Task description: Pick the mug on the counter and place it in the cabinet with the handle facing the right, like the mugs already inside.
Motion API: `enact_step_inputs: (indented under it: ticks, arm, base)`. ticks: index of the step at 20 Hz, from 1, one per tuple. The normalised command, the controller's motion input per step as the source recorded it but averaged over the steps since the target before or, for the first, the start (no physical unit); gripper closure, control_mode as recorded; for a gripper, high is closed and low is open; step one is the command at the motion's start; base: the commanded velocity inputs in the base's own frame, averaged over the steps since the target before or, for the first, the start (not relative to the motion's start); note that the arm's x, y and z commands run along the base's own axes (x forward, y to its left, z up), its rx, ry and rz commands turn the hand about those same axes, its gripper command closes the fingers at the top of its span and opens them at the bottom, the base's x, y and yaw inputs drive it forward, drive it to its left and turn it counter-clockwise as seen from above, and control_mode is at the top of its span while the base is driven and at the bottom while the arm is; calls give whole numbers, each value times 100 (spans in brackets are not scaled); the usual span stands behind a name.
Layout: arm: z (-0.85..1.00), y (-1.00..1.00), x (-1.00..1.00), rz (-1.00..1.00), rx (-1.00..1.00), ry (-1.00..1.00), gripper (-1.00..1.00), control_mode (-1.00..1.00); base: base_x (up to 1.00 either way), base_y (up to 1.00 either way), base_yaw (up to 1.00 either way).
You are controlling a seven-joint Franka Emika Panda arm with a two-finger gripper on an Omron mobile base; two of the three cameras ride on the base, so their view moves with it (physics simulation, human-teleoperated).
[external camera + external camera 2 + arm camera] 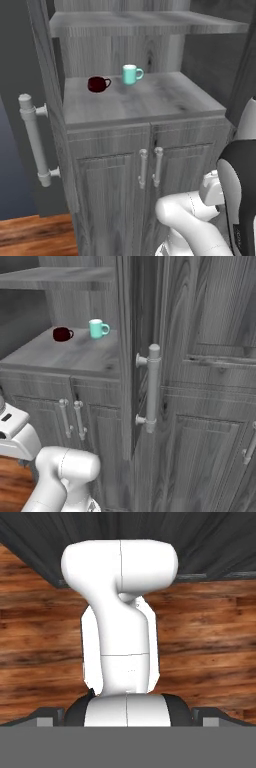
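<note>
Two mugs stand on the cabinet shelf already, dark red mug and teal mug just beside it, handles to the right. My end effector is spread wide and holds nothing; it looks down at the wood floor, w/ the shelf above it. I cannot see the tabletop w/ the mug I must pick, so I think base must turn first.

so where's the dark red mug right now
The dark red mug sits on the cabinet shelf niche, toward the back left in the left base view, just left of the teal mug and apart from it.
</note>
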Motion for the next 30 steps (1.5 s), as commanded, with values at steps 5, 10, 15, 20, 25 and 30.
enact_step_inputs:
  ticks: [5, 10, 15, 20, 25, 30]
  arm:
    - [0, 0, 0, 0, 0, 0, -100, 100]
    - [0, 0, 0, 0, 0, 0, -100, 100]
    - [0, 0, 0, 0, 0, 0, -100, 100]
    - [0, 0, 0, 0, 0, 0, -100, 100]
    - [0, 0, 0, 0, 0, 0, -100, 100]
    - [0, 0, 0, 0, 0, 0, -100, 100]
  base:
    - [-37, 10, -3]
    - [-38, 8, -4]
    - [-27, 4, -2]
    - [0, -1, -2]
    - [-11, 0, -42]
    - [-14, 0, -46]
